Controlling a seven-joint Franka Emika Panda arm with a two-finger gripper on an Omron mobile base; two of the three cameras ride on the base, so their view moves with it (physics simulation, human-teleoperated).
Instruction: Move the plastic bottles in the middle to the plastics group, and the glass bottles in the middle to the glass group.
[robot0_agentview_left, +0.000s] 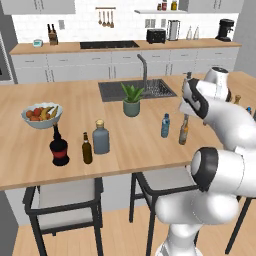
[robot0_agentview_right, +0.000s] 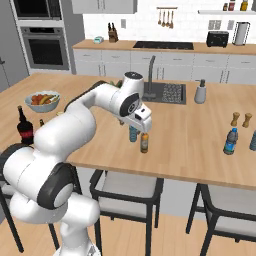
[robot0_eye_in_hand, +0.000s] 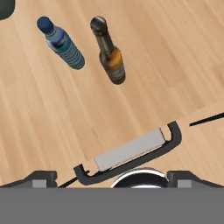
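Arm bent over the surface (robot0_agentview_left: 140, 145), tool (robot0_agentview_right: 142, 121) released and pointing down, amber bottle (robot0_eye_in_hand: 111, 59) at 12 o'clock in hand view, light-blue bottle (robot0_eye_in_hand: 63, 45) at 11

Light-blue bottle (robot0_agentview_left: 165, 125) and amber bottle (robot0_agentview_left: 184, 131) stand upright, near together.

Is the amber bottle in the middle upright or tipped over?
Upright. The amber bottle stands on the island counter with its cap on top, beside the light-blue bottle, apart from it.
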